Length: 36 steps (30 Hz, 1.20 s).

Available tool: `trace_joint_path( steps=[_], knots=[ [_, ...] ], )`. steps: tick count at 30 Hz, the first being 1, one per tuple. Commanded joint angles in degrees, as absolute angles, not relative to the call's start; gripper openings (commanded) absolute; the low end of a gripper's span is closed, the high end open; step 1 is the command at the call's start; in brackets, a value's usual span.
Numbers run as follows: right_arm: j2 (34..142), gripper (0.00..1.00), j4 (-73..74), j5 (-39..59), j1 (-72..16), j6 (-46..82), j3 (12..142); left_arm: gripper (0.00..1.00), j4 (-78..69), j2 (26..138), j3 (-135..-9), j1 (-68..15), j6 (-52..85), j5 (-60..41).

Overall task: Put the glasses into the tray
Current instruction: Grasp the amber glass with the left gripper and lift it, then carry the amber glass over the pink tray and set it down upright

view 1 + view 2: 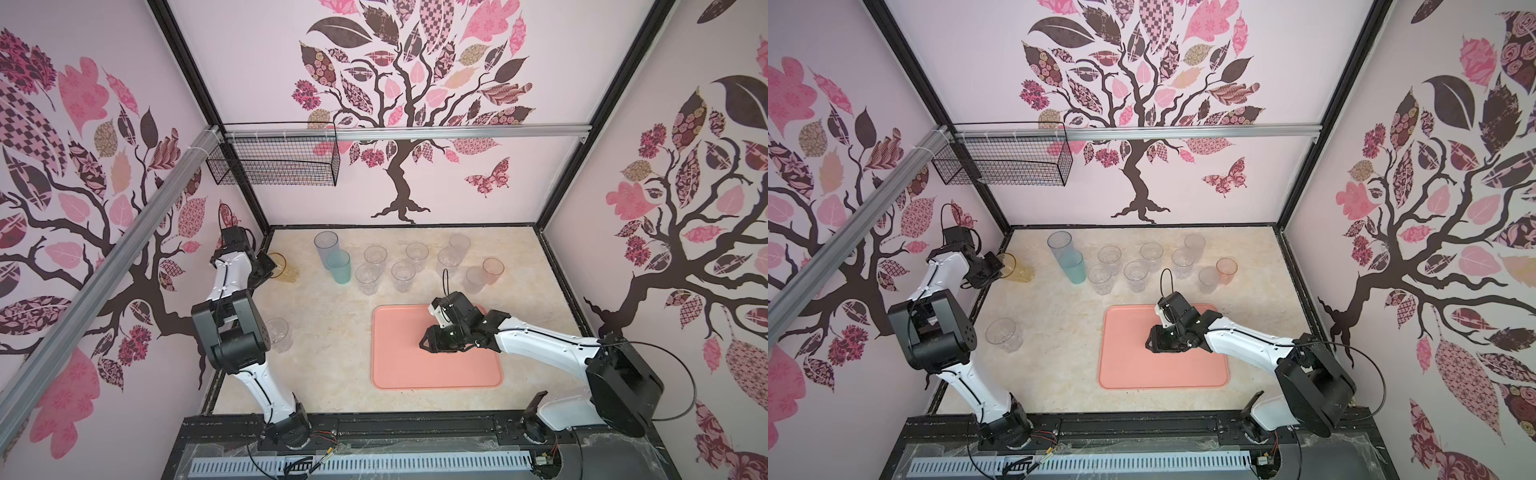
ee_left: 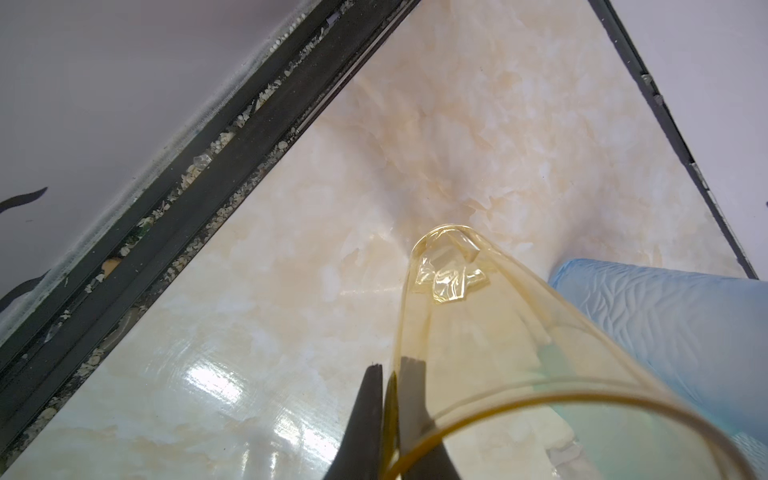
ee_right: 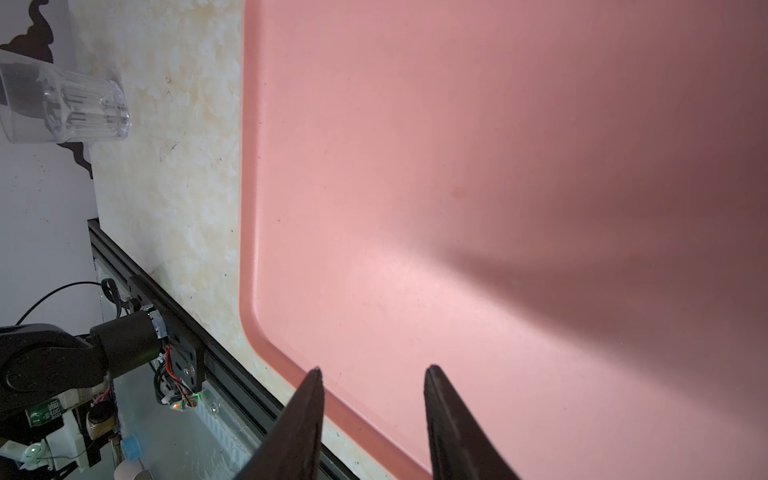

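An amber glass (image 1: 286, 269) (image 2: 478, 311) stands at the table's far left. My left gripper (image 1: 269, 266) (image 2: 392, 365) is shut on its wall, one finger inside the rim and one outside. The salmon-pink tray (image 1: 399, 374) (image 1: 1129, 370) (image 3: 415, 166) lies empty at front centre. My right gripper (image 1: 426, 343) (image 3: 374, 370) hovers over it, open and empty. Behind the tray stand a tall blue-grey glass (image 1: 326, 245) (image 2: 665, 316), a teal one (image 1: 338, 266), several clear ones (image 1: 374, 255) and a pinkish-orange one (image 1: 493, 270). Another clear glass (image 1: 277, 332) (image 3: 70, 108) stands beside the left arm.
A black wire basket (image 1: 274, 166) hangs on the back wall at upper left. Black frame rails (image 2: 166, 232) edge the marble tabletop (image 1: 324, 353). The left wall is close to the amber glass.
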State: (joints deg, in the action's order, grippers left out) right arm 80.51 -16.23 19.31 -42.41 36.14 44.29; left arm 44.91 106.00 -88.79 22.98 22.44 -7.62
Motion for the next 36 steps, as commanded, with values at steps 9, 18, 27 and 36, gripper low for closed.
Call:
trace_joint_path(
  steps=[9, 18, 27, 36],
  knots=[
    [79.46, 0.42, -20.42, 15.51, -41.61, 34.13, 46.75, 0.0, 49.47, 80.1, -84.59, 17.15, 22.28, 1.27],
    [78.66, 0.4, -21.98, 14.26, -37.9, 33.21, 48.69, 0.0, 58.66, 68.97, -83.49, -0.23, 21.96, 1.7],
    [75.96, 0.4, -23.1, 12.72, -34.46, 33.66, 48.38, 0.0, 65.15, 76.59, -81.24, -25.93, 21.0, 1.08],
    [75.74, 0.39, -21.96, 14.66, -34.37, 35.86, 45.58, 0.0, 67.14, 87.36, -80.4, -30.67, 15.2, -1.53]
  ],
)
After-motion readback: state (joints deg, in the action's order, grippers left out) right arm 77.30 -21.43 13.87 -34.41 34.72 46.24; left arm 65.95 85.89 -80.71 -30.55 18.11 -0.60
